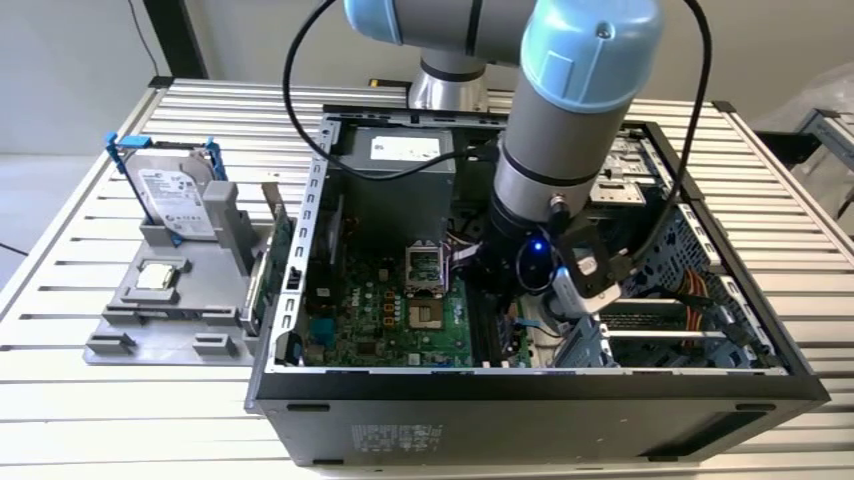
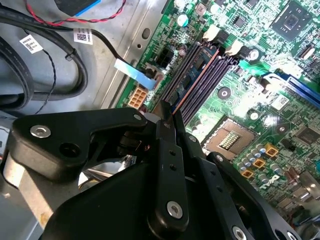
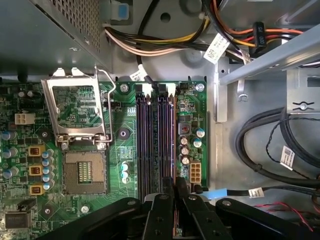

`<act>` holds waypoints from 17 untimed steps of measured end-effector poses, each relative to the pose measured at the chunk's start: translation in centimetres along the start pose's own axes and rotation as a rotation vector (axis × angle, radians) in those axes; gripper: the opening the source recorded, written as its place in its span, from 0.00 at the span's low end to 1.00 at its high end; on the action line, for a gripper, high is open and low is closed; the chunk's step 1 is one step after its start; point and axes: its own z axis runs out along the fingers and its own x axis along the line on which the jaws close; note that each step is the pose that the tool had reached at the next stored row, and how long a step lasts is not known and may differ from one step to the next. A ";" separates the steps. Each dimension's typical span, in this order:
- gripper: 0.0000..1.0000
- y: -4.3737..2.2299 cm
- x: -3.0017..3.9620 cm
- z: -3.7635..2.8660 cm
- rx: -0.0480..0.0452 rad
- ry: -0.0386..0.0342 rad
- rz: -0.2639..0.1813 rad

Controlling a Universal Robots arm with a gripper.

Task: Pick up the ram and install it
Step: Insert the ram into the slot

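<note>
I've got the claw (image 3: 175,187) inside the computer case (image 1: 534,385), closed on the ram (image 2: 192,75), its edge sitting in the motherboard (image 3: 190,107) slots.

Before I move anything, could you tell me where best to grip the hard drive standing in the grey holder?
Probably its free upper end, from above: the hard drive stands upright, its lower end seated in the grey holder.
</note>
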 end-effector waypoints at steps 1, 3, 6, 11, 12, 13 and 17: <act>0.00 0.00 0.02 0.06 0.0001 0.0001 0.000; 0.00 0.01 0.03 0.20 0.0001 0.0000 0.000; 0.00 0.16 0.04 0.40 0.0002 0.0001 0.000; 0.00 0.31 0.06 0.48 0.0005 0.0002 0.000; 0.00 0.32 0.05 0.49 0.0003 0.0001 0.000; 0.00 0.32 0.05 0.50 0.0000 0.0001 0.000; 0.00 0.33 0.06 0.50 -0.0001 0.0001 0.000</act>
